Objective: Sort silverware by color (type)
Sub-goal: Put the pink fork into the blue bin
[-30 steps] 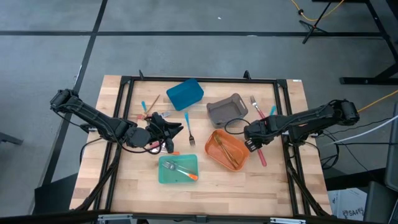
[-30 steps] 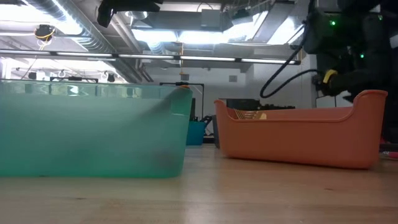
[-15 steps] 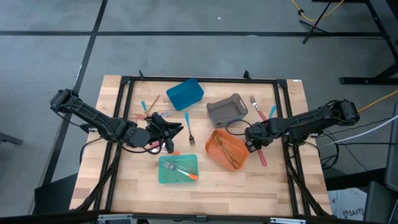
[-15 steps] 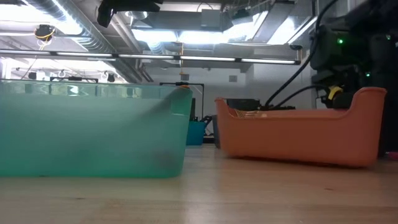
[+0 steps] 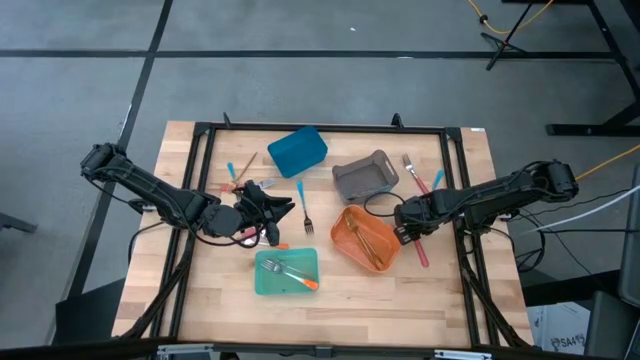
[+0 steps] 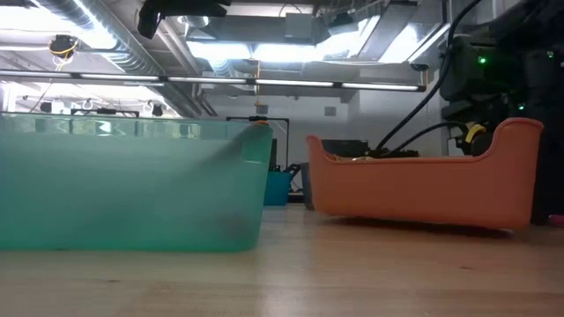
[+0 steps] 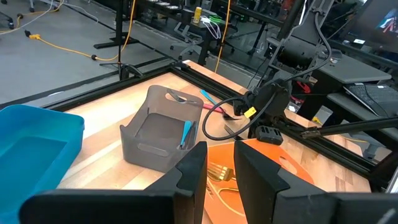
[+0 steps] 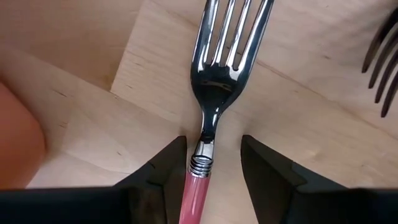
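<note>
Pink-handled fork (image 8: 205,118) lay flat on the worktop (image 5: 400,290), just beside the orange bin (image 5: 365,240) on its right side. Right tool (image 8: 208,171) straddled the fork's neck where the tines meet the handle, fingers (image 8: 163,174) apart, one each side, not yet clamped. High view placed that tool (image 5: 410,228) at the orange bin's right edge.

Step in hand, as I read it: pre-grasp on the pink fork. Next move would call for closing on the neck, lifting clear, then carrying it to whichever bin takes pink. Grip point was thin and slick, so centring mattered.

Rest of the silverware:
- gold pieces already in the orange bin
- orange-handled fork (image 5: 290,272) in the teal bin (image 5: 287,272)
- blue-handled piece (image 7: 185,134) in the grey bin (image 7: 158,127)
- a fork (image 5: 305,210) loose mid-worktop
- a few more loose near the blue bin (image 5: 297,150)

Left tool (image 7: 217,171) hung over the worktop left of centre, fingers narrowly apart, nothing between them.
</note>
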